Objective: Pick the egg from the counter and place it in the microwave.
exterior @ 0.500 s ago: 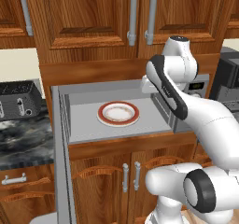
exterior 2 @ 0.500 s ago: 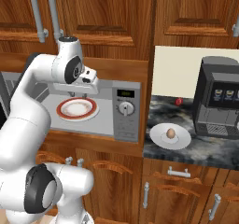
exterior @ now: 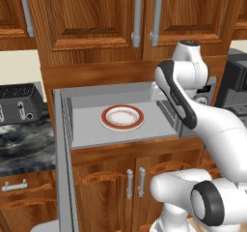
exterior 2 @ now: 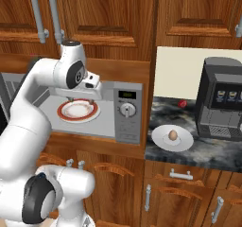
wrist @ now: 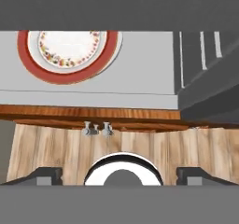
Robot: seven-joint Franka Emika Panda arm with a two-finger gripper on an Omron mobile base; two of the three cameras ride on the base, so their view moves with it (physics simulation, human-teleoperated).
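The tan egg (exterior 2: 173, 135) lies on a small white plate (exterior 2: 171, 139) on the dark marbled counter (exterior 2: 212, 149), to the right of the microwave (exterior 2: 127, 123). The microwave stands open, its grey interior (exterior: 96, 129) holding a red-rimmed plate (exterior: 122, 117). My gripper (exterior 2: 84, 99) hangs in front of the open cavity, pointing down, well to the left of the egg. In the hand view the gripper (wrist: 120, 175) is open with its dark fingertips (wrist: 46, 174) wide apart and nothing between them, looking down past the microwave floor (wrist: 140, 64) and the red-rimmed plate (wrist: 70, 50).
The microwave door (exterior: 62, 153) swings out at the left. A black toaster (exterior: 19, 103) sits left of it. A black coffee machine (exterior 2: 222, 103) stands to the right of the egg's plate, with a small red object (exterior 2: 182, 103) beside it. Wooden cabinets hang above and stand below.
The hand has sunk a little in front of the microwave opening. The egg and both plates have not moved.
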